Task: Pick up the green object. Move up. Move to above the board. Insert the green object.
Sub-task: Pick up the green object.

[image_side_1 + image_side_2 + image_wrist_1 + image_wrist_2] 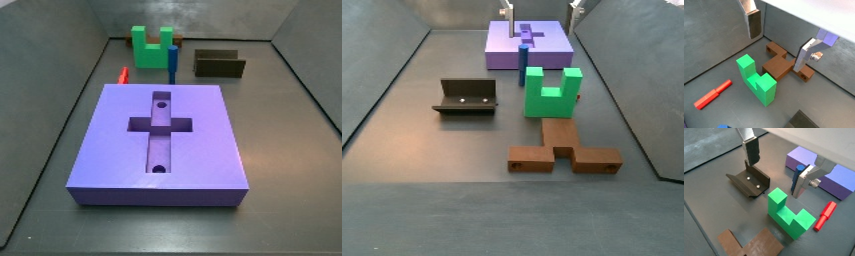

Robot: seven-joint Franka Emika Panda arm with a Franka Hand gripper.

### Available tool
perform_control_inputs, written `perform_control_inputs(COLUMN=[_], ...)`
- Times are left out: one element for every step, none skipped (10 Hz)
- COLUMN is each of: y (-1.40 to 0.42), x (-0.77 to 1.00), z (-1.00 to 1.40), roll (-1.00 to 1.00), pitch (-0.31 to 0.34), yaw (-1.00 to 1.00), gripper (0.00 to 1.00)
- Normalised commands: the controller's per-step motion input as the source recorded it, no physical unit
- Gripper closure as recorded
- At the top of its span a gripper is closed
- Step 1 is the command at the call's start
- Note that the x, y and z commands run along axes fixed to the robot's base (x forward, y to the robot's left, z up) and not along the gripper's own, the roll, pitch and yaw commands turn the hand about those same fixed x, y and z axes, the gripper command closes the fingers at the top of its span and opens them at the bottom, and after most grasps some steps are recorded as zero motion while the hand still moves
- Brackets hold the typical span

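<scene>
The green object (756, 80) is a bright green U-shaped block. It stands on the grey floor with its prongs up, and it shows in both wrist views (787, 214) and both side views (152, 42) (552, 92). The board (201, 150) (500, 45) is a large purple slab with a cross-shaped recess; it lies apart from the green object (841, 180). My gripper (776, 52) hangs well above the floor, open and empty (775, 178). The green object lies below it and off to one side of the gap. Only the fingertips (508, 10) show at a side view's edge.
A thin blue stick (798, 178) stands upright between the green object and the board (173, 62). A red stick (713, 95) lies on the floor. A brown stepped piece (781, 65) lies beside the green object (563, 152). The fixture (749, 182) stands nearby (466, 97). Grey walls enclose the floor.
</scene>
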Motion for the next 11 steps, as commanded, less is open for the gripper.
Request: perform_control_inputs(y=[0.0,0.0,0.0,-0.08,-0.07,-0.17,-0.13,-0.09,-0.11,-0.1,-0.13], x=[-0.02,0.0,0.0,0.0,0.29,0.35,0.22,0.11,0.06,0.0,0.0], z=[-0.01,-0.11,0.0,0.0,-0.31,-0.31,-0.29,-0.27,-0.18,-0.19,-0.19], roll=[-0.05,-0.09,0.0,-0.07,-0.12,-0.1,-0.09,-0.06,-0.09,-0.07,-0.07], pitch=[-0.033,0.0,-0.013,-0.05,-0.026,-0.036,-0.053,-0.051,-0.027,-0.066,-0.079], yaw=[0.0,0.0,0.0,0.0,0.0,0.0,0.0,0.0,0.0,-0.01,-0.05], gripper=[0.0,0.0,0.0,0.0,0.0,0.0,0.0,0.0,0.0,0.0,0.0])
